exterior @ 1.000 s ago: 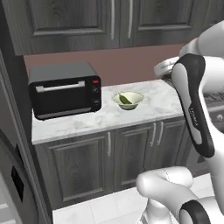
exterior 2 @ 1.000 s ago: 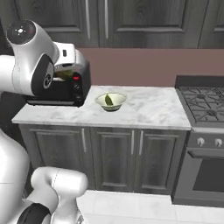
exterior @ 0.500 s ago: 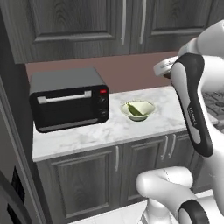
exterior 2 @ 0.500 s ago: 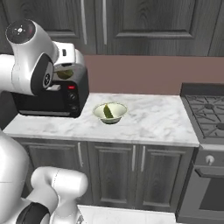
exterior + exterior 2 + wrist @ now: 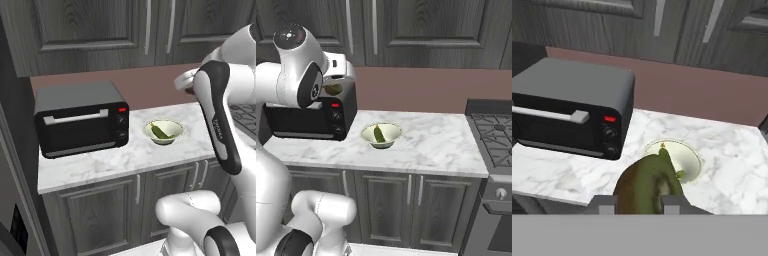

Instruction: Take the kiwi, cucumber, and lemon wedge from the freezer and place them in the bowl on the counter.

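In the left base view we note the bowl (image 5: 163, 131) standing on the marble surface (image 5: 115, 160), just right of the toaster oven (image 5: 80, 119). The cucumber (image 5: 160, 131) already lies inside it. The arm rises at the right, its hand raised above the surface near the back wall.

In the right base view the bowl (image 5: 381, 135) again holds the cucumber (image 5: 378, 134), with the stove (image 5: 495, 137) well to the right. A greenish-brown item shows under the raised hand (too small to name here).

In the hand view the claw (image 5: 639, 204) is narrowed on the kiwi (image 5: 647, 184), a dull brown-green fruit clamped between the fingertips (image 5: 607, 204). The bowl (image 5: 684, 156) sits beyond and below. We judge the kiwi is carried high so it clears the rim before release. The lemon wedge is unaccounted for.
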### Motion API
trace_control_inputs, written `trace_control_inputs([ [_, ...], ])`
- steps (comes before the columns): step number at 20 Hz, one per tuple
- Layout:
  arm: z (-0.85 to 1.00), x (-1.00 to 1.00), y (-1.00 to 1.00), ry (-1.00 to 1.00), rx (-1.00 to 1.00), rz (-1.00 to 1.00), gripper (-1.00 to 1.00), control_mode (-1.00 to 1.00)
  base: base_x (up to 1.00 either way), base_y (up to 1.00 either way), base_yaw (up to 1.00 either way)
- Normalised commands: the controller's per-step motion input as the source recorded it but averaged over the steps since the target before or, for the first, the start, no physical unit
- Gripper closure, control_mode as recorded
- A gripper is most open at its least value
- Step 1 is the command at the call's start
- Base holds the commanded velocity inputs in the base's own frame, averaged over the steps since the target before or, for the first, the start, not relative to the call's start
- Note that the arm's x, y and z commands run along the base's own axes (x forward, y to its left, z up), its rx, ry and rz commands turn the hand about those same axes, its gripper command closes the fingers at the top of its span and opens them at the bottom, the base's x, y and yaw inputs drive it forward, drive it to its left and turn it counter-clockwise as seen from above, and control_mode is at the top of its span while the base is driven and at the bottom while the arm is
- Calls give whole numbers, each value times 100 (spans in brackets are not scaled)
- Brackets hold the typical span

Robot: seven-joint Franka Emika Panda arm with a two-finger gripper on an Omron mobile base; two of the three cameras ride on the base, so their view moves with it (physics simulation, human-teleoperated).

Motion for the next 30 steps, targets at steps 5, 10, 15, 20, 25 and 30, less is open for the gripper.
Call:
trace_control_inputs([
  [5, -81, 38, -27, 22, 0, 3, 100, -100, 0, 0, 0],
  [10, -73, 85, -9, 15, 0, 3, 100, -100, 0, 0, 0],
  [15, -60, 99, -1, 16, 0, 1, 100, -100, 0, 0, 0],
  [20, -58, 84, -13, 19, 0, 1, 100, -100, 0, 0, 0],
  [25, -55, 80, -22, 16, 0, 1, 100, -100, 0, 0, 0],
  [30, -53, 88, -23, 16, 0, 2, 100, -100, 0, 0, 0],
])
